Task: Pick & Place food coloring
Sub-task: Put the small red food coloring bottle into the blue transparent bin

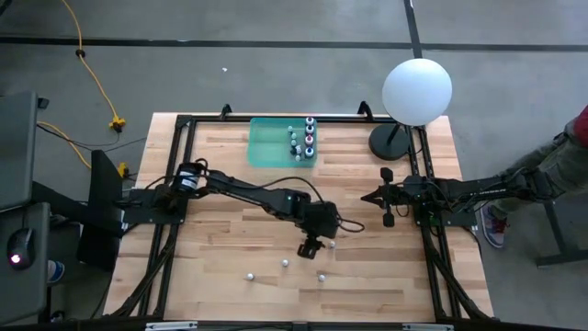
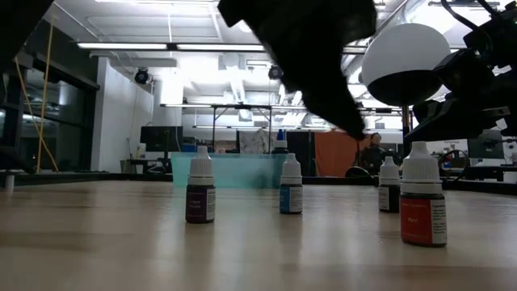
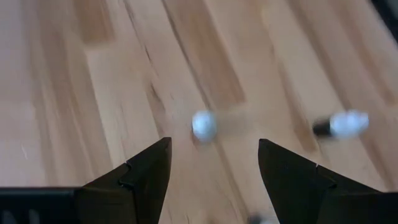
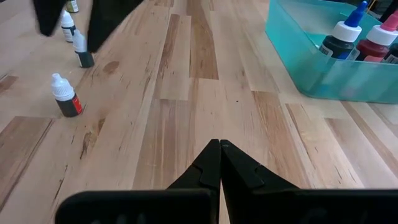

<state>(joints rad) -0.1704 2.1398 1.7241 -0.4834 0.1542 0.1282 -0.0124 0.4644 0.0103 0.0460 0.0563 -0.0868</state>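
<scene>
The left gripper [image 1: 310, 246] hangs over the tabletop [image 1: 220, 230] with jaws spread wide, a loose food coloring bottle [image 3: 203, 124] standing just ahead between them (probably the next pick). The right gripper [image 1: 378, 198] waits closed, well apart from the teal bin [image 1: 266, 147] holding sorted bottles.

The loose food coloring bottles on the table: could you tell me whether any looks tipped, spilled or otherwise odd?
Nothing stands out. The loose bottles stand upright with caps on, no spill shows on the table, and the rest sit in the teal bin.
</scene>
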